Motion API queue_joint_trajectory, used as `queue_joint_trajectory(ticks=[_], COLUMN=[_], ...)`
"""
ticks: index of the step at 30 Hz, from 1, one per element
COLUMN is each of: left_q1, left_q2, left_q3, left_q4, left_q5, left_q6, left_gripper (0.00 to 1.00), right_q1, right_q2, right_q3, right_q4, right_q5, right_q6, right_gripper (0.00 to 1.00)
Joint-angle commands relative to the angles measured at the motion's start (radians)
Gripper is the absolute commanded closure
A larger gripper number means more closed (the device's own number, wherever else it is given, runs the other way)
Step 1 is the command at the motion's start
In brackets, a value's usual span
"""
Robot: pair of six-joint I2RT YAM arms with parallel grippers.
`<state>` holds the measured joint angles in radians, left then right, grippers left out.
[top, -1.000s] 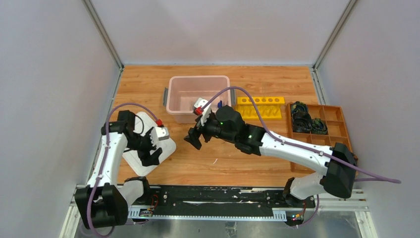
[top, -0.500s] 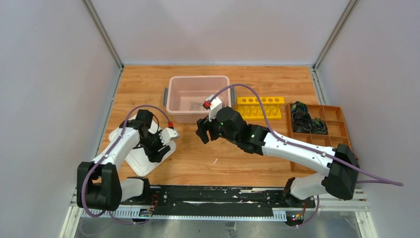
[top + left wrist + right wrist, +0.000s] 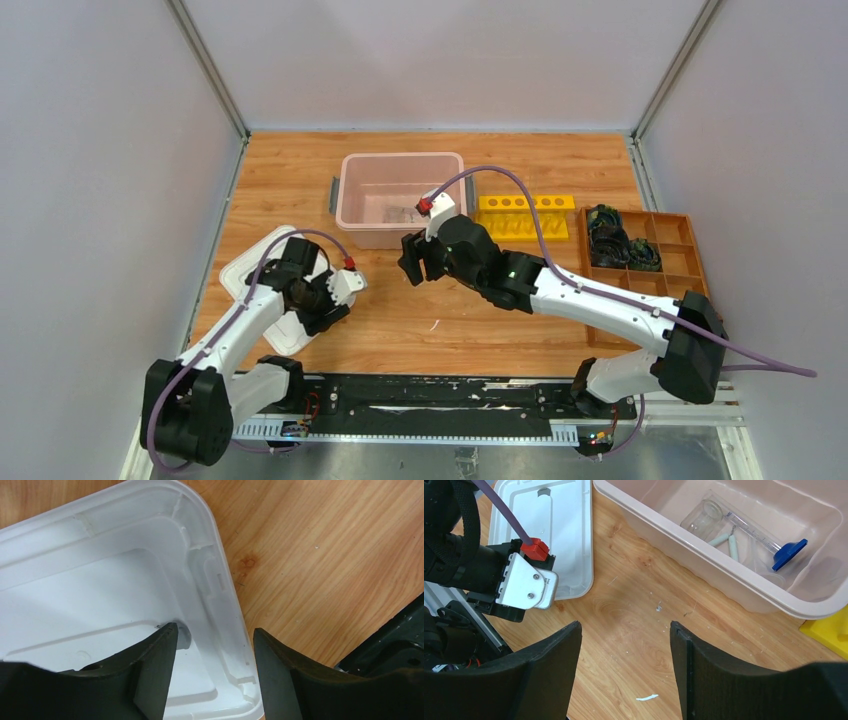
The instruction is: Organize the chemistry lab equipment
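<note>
The table carries a pink bin at its far middle, with no cover on it. A white lid lies flat on the wood by the left arm, well apart from the bin, with its ribbed inner side up.

The lab equipment that can be seen already lies inside the bin, so the sorting looks nearly done. The step in hand appears to be picking up the lid to close the bin.

The left gripper is low over the lid's right edge. Its jaws are spread and straddle the rim, one finger over the lid's inside and the other over bare wood. A thin gap shows at the outer finger, so nothing is pinched yet. The next move probably calls for closing on that rim, lifting the lid level and carrying it over to the bin. A thin, flat lid held by one edge may tilt or slip.

The right gripper hovers over bare wood between lid and bin, jaws spread and empty. It is placed to steady the lid's other side if needed.

In the right wrist view a small clear cup lies on its side on the bin's floor. Beside it is a thin clear rod ending in a blue tip. The white triangle rests between the two. Other clear pieces nearby are too faint to name.
</note>
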<state>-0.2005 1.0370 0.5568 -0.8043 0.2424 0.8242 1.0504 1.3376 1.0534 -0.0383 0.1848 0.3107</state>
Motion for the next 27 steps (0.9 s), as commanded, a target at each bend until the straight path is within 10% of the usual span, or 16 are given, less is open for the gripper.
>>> queue_joint_trajectory(ticks=[1,27], left_q1=[-0.008,-0.136], left_q2=[0.014,0.059], left_q3=[0.007,-0.022], left_q4=[0.057,0.134], left_q5=[-0.020,-0.123], left_q6=[-0.026,-0.158], left_gripper=[0.40,0.53], right_q1=[-0.010,-0.007], right_q2=[-0.018,-0.055], right_q3=[-0.009,-0.033], right_q4=[0.003,-0.020], right_q5=[0.023,0.042], right_q6=[0.026,0.043], right_gripper=[0.33,0.38])
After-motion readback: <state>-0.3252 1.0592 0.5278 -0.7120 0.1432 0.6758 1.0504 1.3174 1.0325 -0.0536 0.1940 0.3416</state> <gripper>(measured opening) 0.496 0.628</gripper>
